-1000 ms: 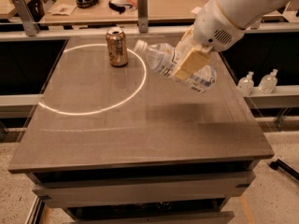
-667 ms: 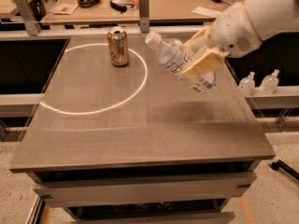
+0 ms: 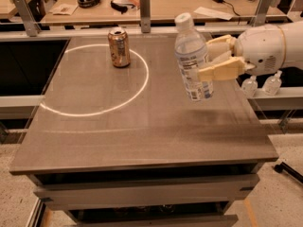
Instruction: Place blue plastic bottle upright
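The blue plastic bottle [image 3: 191,59] is clear with a white cap and a pale label. It is nearly upright, cap up, held above the right side of the table [image 3: 142,126]. My gripper [image 3: 208,60] comes in from the right on a white arm and is shut on the bottle's middle, with one tan finger [image 3: 220,71] in front of the label. The bottle's base hangs just above the tabletop, apart from it as far as I can tell.
A brown-gold soda can [image 3: 119,47] stands upright at the back left, inside a white circle of light [image 3: 94,110]. Two small clear pump bottles [image 3: 262,84] stand off the table's right edge. A cluttered bench [image 3: 156,4] runs behind the table.
The bottle has turned from lying tilted, cap to the left, to nearly upright. My gripper has rotated with it and moved a little to the right.
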